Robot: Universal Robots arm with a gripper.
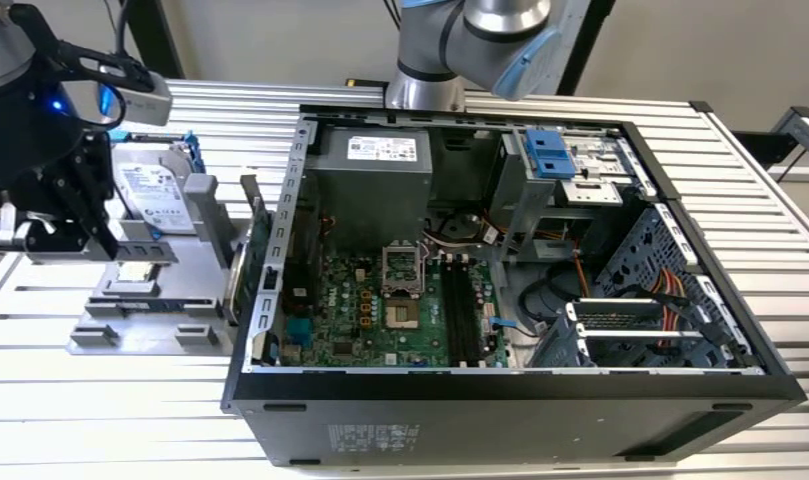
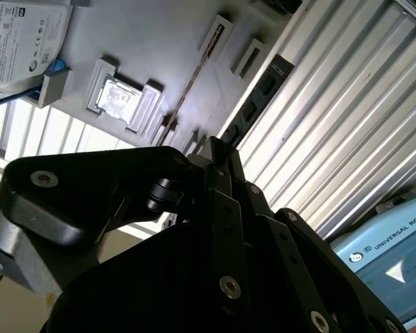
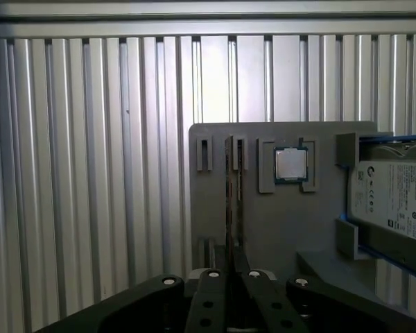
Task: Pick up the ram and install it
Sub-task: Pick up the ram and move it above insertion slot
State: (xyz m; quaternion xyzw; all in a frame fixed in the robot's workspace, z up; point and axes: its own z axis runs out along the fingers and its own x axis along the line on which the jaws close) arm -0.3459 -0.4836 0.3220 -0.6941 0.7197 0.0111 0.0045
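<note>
The ram (image 3: 229,201) presents edge-on in the first wrist view. It reads as a thin line there, but its chips and board face can be made out in the second wrist view. It is held in the tool's fingers above the grey holder plate (image 3: 277,229), between the plate's CPU chip (image 3: 290,165) and the plate's outer edge. One end of the ram is covered by the tool (image 3: 233,272).

The tool's fingers are drawn together with no more than a slit between them, and they grip the ram. The tool hangs above the holder plate.

The hard drive (image 3: 392,194) sits on the holder plate past the CPU chip from the ram and is cut off by the frame. Beyond the holder plate's outer edge, bare table (image 3: 90,173) lies open. In the exterior view the computer case (image 1: 511,400) stands just beside the holder plate.
</note>
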